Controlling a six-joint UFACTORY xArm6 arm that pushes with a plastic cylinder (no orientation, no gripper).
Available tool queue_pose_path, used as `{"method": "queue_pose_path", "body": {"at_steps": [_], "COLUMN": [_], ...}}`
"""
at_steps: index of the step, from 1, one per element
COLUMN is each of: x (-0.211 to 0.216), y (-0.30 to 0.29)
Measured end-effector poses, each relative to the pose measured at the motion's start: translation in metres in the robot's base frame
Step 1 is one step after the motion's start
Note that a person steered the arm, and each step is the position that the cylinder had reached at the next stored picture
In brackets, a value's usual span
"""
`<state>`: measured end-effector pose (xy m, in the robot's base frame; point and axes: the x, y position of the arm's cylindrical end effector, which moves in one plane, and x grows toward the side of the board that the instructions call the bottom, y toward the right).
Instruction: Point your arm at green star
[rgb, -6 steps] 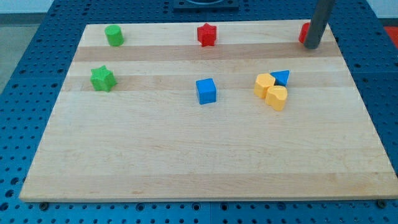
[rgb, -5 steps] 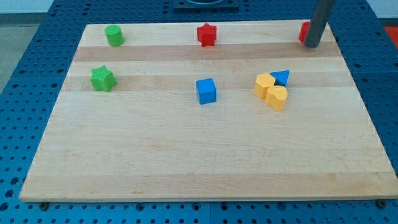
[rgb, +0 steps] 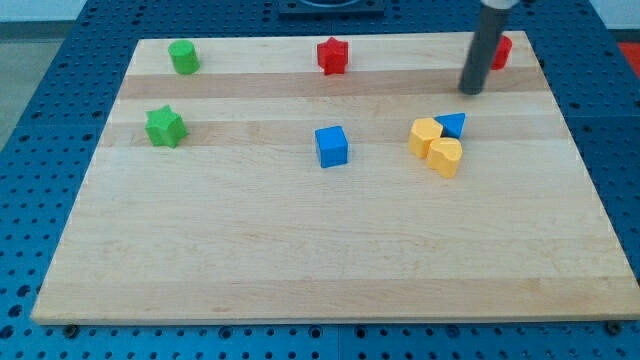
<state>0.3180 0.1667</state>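
Observation:
The green star (rgb: 165, 127) lies near the left edge of the wooden board (rgb: 320, 250). My tip (rgb: 471, 90) is far to its right, at the view's upper right, just left of and below a red block (rgb: 501, 50) and above the blue triangle (rgb: 452, 125). The rod rises out of the view's top. Nothing touches the green star.
A second green block (rgb: 183, 57) sits above the green star at the top left. A red star (rgb: 333, 55) is at top centre. A blue cube (rgb: 331, 146) is in the middle. Two yellow blocks (rgb: 435, 146) touch the blue triangle.
My tip has moved left and down the view, away from the red block at the top right, which now shows more fully. The blocks have not moved.

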Motion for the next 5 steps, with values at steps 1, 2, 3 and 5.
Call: {"method": "queue_pose_path", "body": {"at_steps": [1,2,3,5], "x": [0.014,0.022,0.023,0.023], "y": [-0.028,-0.068,-0.127,-0.246]}}
